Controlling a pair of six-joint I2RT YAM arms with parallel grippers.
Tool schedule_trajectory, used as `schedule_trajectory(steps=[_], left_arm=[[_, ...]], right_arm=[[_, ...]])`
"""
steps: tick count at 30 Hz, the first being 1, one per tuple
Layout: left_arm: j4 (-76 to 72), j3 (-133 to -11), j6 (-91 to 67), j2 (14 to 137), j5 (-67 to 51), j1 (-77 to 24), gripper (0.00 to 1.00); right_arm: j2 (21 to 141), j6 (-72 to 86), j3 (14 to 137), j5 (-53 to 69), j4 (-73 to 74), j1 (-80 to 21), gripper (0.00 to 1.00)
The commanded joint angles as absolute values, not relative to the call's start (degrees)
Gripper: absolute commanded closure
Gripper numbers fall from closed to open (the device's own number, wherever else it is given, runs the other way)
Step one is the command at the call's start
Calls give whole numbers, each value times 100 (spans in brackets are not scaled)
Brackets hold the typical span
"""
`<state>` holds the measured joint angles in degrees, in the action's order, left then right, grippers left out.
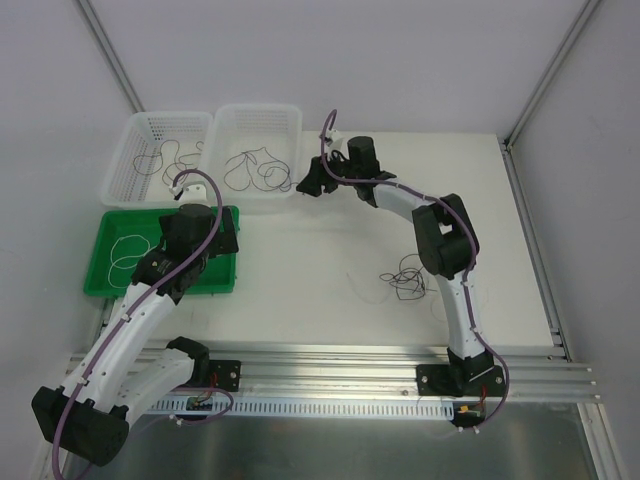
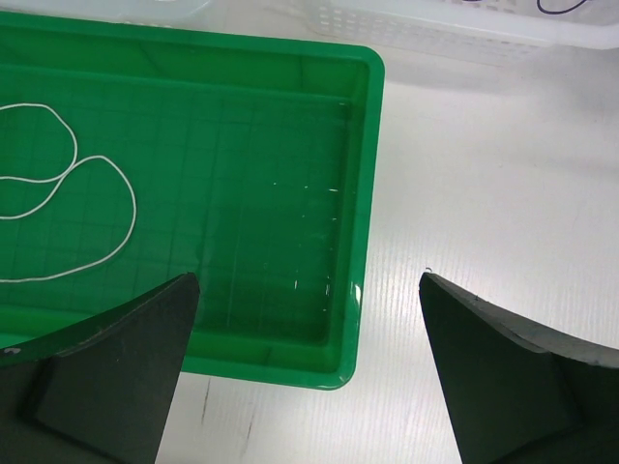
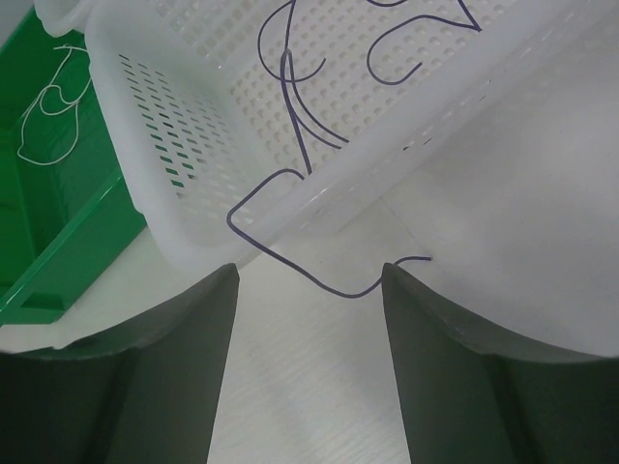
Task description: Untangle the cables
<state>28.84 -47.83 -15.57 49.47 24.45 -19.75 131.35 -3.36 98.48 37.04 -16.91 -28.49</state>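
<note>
my right claw part-spread, cable loose between jaws | left claw wide | risk: cable hangs over basket rim, could snag me, slide out

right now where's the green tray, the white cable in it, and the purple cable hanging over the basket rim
green tray [image 2: 261, 174], left wrist view, bare floor
white cable [image 2: 133, 208], left wrist view, right bend of its loop
purple cable [image 3: 309, 278], right wrist view, straight stretch before its lowest bend
</note>
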Motion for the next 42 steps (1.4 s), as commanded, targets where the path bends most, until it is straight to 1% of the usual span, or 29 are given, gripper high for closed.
schedule_trajectory(steps=[1, 8, 10, 13, 16, 24, 31, 33, 34, 37, 39, 42], left_arm=[[2742, -4746, -1433, 4931, 2593, -1907, 1], [2742, -4737, -1433, 4922, 2566, -1898, 1], [2742, -4729, -1424, 4922, 2558, -1898, 1], [2742, -4729, -1424, 4922, 2558, -1890, 1], [2742, -4729, -1424, 4904, 2558, -1890, 1], [2733, -4737, -1415, 4913, 2523, -1863, 1], [2733, -4720, -1415, 4887, 2505, -1837, 1], [2733, -4729, -1415, 4887, 2496, -1846, 1], [2733, -4720, -1415, 4887, 2487, -1846, 1], [2733, -4729, -1415, 4878, 2479, -1837, 1], [2733, -4728, -1406, 4860, 2487, -1828, 1], [2733, -4720, -1415, 4843, 2479, -1828, 1]], right_arm=[[13219, -290, 10081, 4060, -2048, -2883, 36], [13254, -220, 10072, 4570, -1995, -2874, 39], [13315, -19, 10072, 4842, -2249, -2830, 39], [13456, 735, 10028, 5220, -2890, -2751, 39], [13526, 1063, 9923, 5458, -3444, -2698, 42], [13359, 703, 9747, 5519, -3120, -2716, 43], [13280, 1019, 9413, 5669, -3630, -2707, 52], [13254, 1037, 9360, 5660, -3674, -2707, 57], [13245, 1046, 9352, 5669, -3683, -2707, 61], [13175, 1072, 9299, 5678, -3726, -2707, 66], [13131, 1072, 9264, 5678, -3735, -2707, 69], [13113, 1081, 9290, 5643, -3735, -2707, 69]])
